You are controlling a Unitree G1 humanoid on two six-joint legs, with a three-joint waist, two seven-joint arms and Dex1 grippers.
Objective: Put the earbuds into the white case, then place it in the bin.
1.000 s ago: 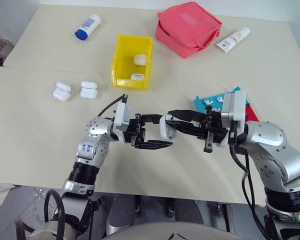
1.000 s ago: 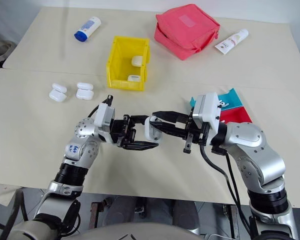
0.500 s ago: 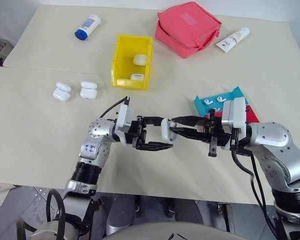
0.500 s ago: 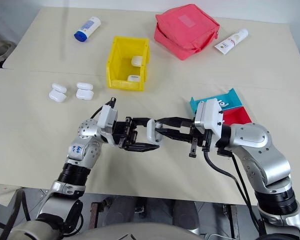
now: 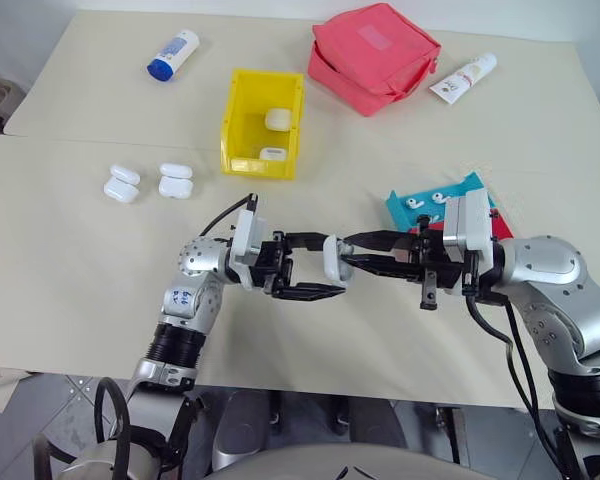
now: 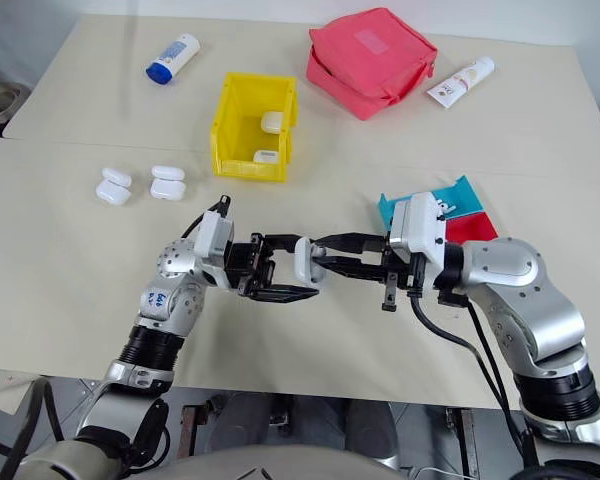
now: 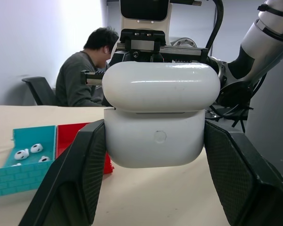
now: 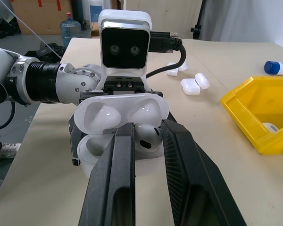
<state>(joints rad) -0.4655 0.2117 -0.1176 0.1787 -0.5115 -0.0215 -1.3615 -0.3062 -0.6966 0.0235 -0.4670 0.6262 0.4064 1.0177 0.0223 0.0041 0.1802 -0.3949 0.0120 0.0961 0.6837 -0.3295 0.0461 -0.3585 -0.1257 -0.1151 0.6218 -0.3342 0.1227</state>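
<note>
— Where are the two arms?

— Both reach in over the front of the cream counter (image 5: 70, 300) and meet in the middle, forearms roughly level, the hands pointing at each other. The left hand (image 5: 320, 272) is clamped on a small glossy white rounded earbud case (image 5: 334, 259), one black finger on each side of its body, holding it up off the counter with the hinged lid swung open toward the right arm.

— And the right hand?

— The right hand (image 8: 146, 136) has its fingers drawn narrow on a tiny glossy white stemmed earbud (image 8: 147, 136), held right at the open mouth of the case — the bud sits just over the lower half, below the two hollows of the lid. Whether it touches the case I cannot tell.

— The rest of the earbuds?

— Several more lie in a small teal tray (image 5: 425, 205) behind the right wrist, with a red tray (image 5: 500, 222) touching it.

— And the bin?

— The bright yellow rectangular open-top plastic bin (image 5: 242, 120) stands farther back, well apart from the hands, with two white cases already inside. Two more open cases (image 5: 148, 184) lie side by side on the counter to its left.

— Anything else?

— A red zip pouch (image 5: 375, 55), a white tube with a blue cap (image 5: 173, 54) and another white tube (image 5: 463, 78) along the far edge. A seated person (image 7: 80, 75) shows beyond the counter in the left wrist view.
</note>
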